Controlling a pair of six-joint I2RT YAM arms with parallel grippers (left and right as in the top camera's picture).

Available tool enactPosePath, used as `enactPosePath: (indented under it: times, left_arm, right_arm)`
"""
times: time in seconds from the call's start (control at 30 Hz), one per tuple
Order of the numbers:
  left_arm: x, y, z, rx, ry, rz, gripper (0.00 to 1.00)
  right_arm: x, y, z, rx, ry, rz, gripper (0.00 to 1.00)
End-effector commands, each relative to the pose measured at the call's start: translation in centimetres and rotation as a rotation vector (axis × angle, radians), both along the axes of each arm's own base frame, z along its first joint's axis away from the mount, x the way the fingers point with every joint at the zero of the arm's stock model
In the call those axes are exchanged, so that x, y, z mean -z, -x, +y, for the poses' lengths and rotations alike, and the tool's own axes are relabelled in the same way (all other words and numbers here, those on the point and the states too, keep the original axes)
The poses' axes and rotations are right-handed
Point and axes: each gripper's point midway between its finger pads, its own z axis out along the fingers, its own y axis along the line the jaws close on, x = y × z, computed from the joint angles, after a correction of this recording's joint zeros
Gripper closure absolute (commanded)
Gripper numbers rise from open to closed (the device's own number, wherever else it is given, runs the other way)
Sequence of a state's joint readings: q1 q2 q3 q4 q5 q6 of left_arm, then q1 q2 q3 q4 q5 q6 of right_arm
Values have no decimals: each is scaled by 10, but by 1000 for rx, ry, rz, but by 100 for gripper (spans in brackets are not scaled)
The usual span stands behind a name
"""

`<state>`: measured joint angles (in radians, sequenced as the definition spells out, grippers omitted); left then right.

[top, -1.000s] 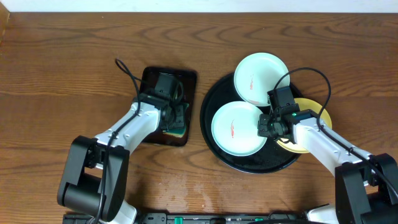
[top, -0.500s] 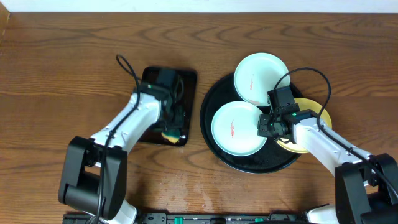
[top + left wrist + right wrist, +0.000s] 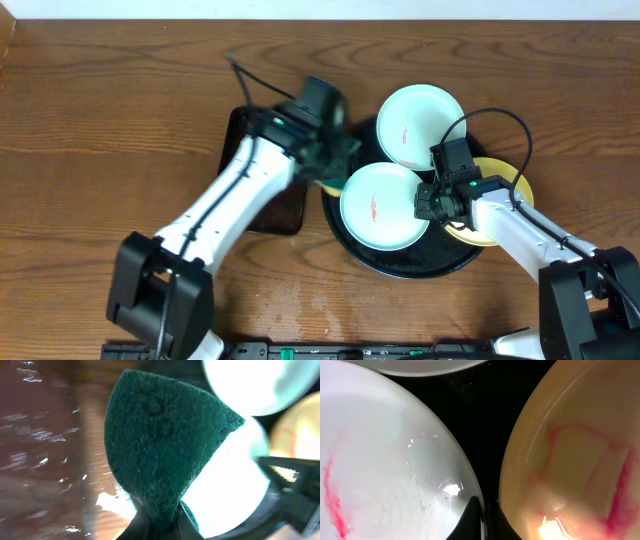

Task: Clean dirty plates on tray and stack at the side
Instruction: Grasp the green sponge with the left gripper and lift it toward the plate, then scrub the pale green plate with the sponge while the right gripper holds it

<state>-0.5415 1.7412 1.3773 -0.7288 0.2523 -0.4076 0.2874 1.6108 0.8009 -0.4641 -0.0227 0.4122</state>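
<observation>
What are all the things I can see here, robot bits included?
table: one, brown wood, under everything
round tray: one, glossy black, right of centre
rectangular tray: one, dark, left of the round tray
far plate: one, mint-white, red smear, on the round tray
near plate: one, mint-white, red smear, on the round tray
yellow plate: one, pale yellow, red smear, tray's right side
sponge: one, green, in left gripper
left gripper: one, holding sponge
right gripper: one, closed at near plate's rim
</observation>
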Motion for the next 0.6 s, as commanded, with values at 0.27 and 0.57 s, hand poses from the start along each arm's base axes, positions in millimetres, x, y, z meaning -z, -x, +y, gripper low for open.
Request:
enactPosePath:
  times: [0.27, 0.57]
  left_arm:
    - [80, 38, -89, -18, 72, 181, 93]
    - [147, 69, -92, -8, 20, 379, 92]
  right_arm:
    - [-4, -4, -4, 6, 26, -19, 99]
    - [-4, -3, -1, 0, 11, -10, 99]
